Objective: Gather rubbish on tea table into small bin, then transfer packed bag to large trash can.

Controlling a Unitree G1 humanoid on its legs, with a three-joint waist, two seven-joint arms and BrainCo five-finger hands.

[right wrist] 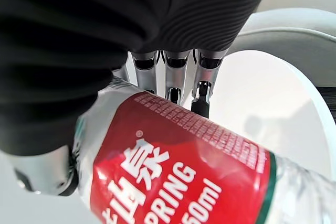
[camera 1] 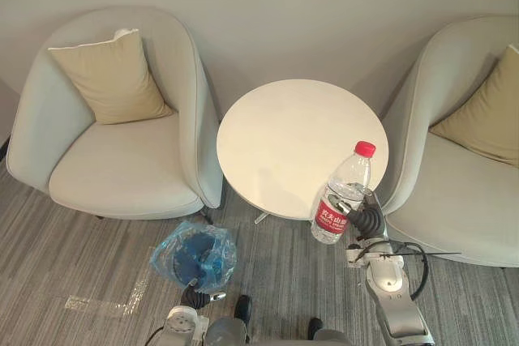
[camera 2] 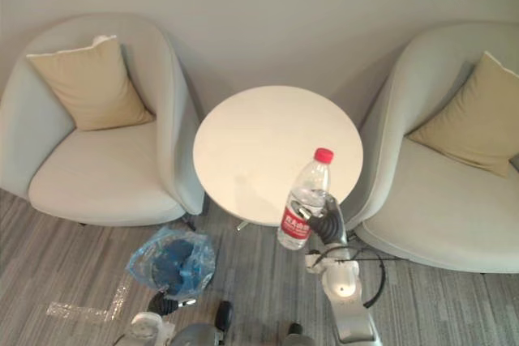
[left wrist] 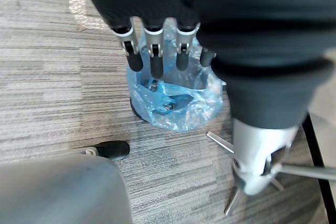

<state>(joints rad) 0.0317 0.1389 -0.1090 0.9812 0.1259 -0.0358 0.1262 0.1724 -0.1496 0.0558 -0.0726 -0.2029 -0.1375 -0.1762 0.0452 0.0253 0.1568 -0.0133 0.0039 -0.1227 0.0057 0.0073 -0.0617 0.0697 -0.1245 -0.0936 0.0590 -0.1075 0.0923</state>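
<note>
I counted one round table (camera 1: pixel 284 131), one plastic bottle (camera 1: pixel 344 194) and one small bin (camera 1: pixel 191 255) lined with one blue bag (camera 1: pixel 220 247). I counted two armchairs, the left armchair (camera 1: pixel 122 172) and the right armchair (camera 1: pixel 454 200). I counted two cushions, the left cushion (camera 1: pixel 113 79) and the right cushion (camera 1: pixel 484 126).

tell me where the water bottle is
In the left eye view the water bottle is held in the right hand at the near right edge of the table, beside the right armchair.
</note>
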